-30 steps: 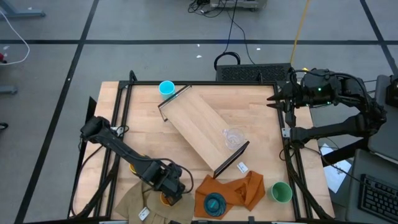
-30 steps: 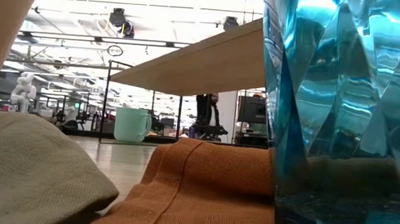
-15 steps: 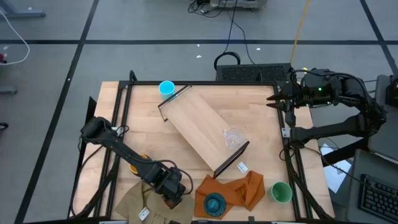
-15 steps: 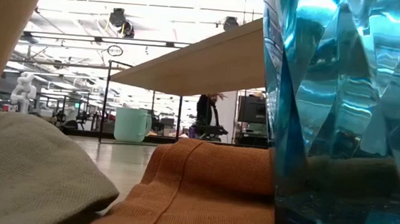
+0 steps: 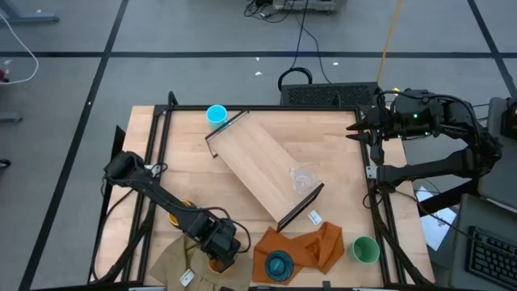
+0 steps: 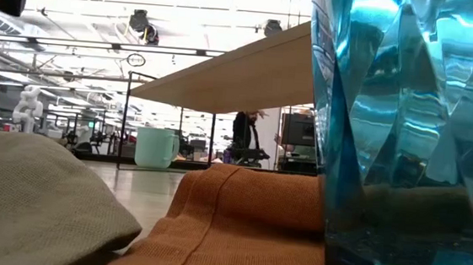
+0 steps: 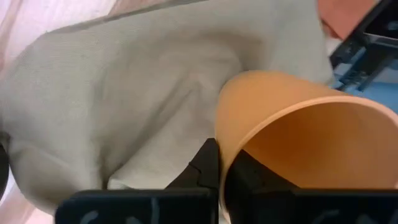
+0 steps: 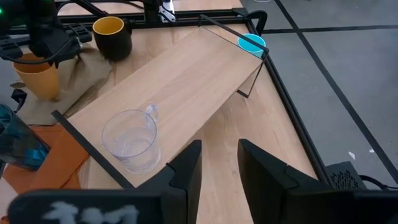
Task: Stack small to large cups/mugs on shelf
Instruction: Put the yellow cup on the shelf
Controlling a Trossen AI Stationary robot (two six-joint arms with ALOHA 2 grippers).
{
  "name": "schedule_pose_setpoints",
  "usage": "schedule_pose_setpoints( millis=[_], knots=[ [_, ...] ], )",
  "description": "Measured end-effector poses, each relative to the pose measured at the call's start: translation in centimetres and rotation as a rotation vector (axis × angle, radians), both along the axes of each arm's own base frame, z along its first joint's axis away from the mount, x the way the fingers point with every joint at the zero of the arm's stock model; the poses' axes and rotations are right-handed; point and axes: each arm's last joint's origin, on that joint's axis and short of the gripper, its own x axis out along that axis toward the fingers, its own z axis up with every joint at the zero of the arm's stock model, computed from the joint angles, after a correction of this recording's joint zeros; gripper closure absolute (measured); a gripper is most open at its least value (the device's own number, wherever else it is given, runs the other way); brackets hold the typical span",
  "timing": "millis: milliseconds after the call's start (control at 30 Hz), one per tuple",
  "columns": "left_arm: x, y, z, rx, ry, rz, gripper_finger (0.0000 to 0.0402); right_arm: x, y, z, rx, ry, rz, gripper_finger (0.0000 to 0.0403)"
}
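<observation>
While hovering over the tan cloth (image 7: 124, 93), left end effector (image 7: 221, 165) pinches the orange cup (image 7: 298, 143) rim.

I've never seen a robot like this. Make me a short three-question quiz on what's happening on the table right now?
1. True or false: the clear tumbler stands on the shelf.
2. Which cup is the left gripper shut on? A green cup, B orange cup, C teal cup.
3. Fill in: the teal cup stands on the orange ____.

Key: 1 true. 2 B, the orange cup, pinched by its rim over the tan cloth. 3 cloth.
</observation>
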Motion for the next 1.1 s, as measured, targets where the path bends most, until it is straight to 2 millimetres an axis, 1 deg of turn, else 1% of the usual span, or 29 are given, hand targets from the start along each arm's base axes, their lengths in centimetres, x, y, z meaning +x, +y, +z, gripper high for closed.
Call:
schedule_pose_setpoints(
  millis=[133,233,367,500,600,767,900,1033,1100],
  knots=[
    [-0.1,0.9,1.5,-0.017,-0.043,0.003,0.0398,0.0,0.0,0.0,-0.019,0.005,0.005,0.0307],
    [-0.4,2.1,3.4,-0.013,-0.107,0.042,0.0399,0.0,0.0,0.0,-0.018,0.006,0.004,0.0307],
    [-0.7,4.1,6.9,0.015,-0.262,0.108,0.0399,-0.1,0.0,-0.2,0.004,0.024,-0.01,0.0307],
    [-1.3,6.5,10.7,0.062,-0.411,0.158,0.04,-0.2,0.0,-0.3,0.01,0.044,-0.012,0.0307],
    [-1.4,8.2,13.0,0.08,-0.486,0.182,0.04,-0.2,0.0,-0.3,0.012,0.039,-0.014,0.0307],
    [-1.1,9.9,16.4,0.096,-0.613,0.18,0.04,-0.1,0.0,-0.3,0.026,0.037,-0.025,0.0307],
    [-0.4,11.1,18.2,0.074,-0.716,0.167,0.04,-0.1,0.0,-0.3,0.038,0.035,-0.034,0.0307],
    [-0.3,12.7,19.9,0.004,-0.739,0.175,0.04,0.0,0.0,-0.4,0.045,0.031,-0.039,0.0307],
    [-0.2,13.6,20.4,-0.033,-0.749,0.175,0.04,0.3,-0.1,-0.7,0.047,0.027,-0.04,0.0307]
  ],
)
